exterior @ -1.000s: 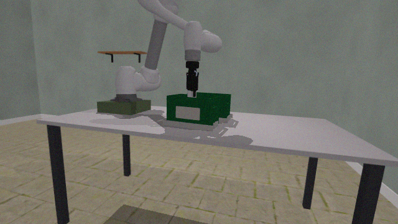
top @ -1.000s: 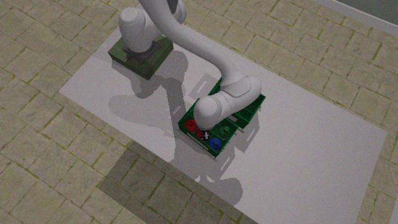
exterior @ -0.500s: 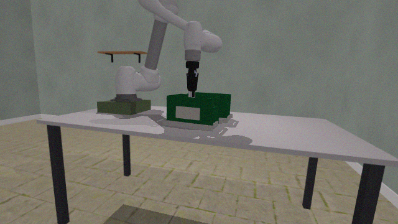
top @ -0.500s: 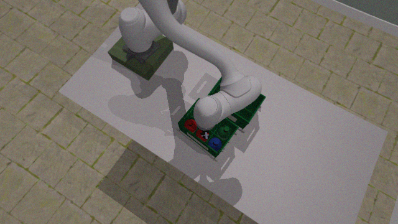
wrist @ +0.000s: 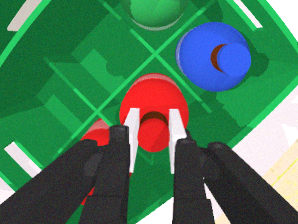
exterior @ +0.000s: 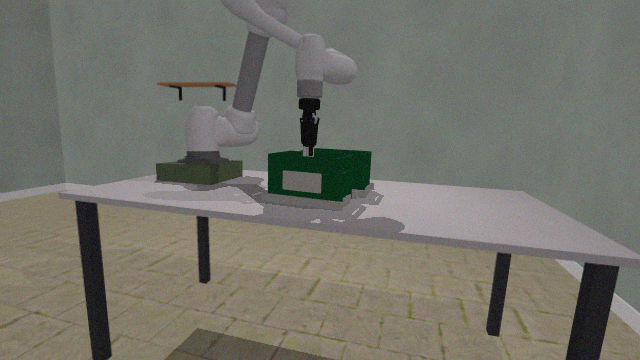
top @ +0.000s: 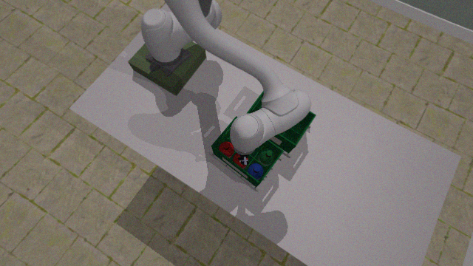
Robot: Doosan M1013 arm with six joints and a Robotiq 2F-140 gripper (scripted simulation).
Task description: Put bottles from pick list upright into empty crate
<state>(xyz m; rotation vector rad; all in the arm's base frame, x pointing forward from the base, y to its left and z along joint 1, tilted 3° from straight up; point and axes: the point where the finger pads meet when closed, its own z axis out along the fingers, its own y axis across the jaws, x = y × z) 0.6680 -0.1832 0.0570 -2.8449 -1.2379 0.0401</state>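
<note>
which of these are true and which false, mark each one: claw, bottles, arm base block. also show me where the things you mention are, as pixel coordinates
The claw (top: 243,160) (exterior: 308,151) (wrist: 154,123) is over the green bottle (top: 267,156) (wrist: 155,12). False: it is at a red bottle (wrist: 154,95).
The blue bottle (top: 256,171) (wrist: 212,57) shares a crate (top: 270,168) (exterior: 295,162) (wrist: 230,107) with the green one. True.
Claw fingers stand on both sides of a red cap (wrist: 153,137). True.
The arm's base block (top: 153,75) (exterior: 185,172) is orange. False: dark green.

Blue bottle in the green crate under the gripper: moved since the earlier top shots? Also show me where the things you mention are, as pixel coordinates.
No visible shift. In the top view, the blue bottle (top: 255,171) (wrist: 195,62) keeps its place against the green crate's walls (top: 267,171) (exterior: 295,162) (wrist: 257,110).
</note>
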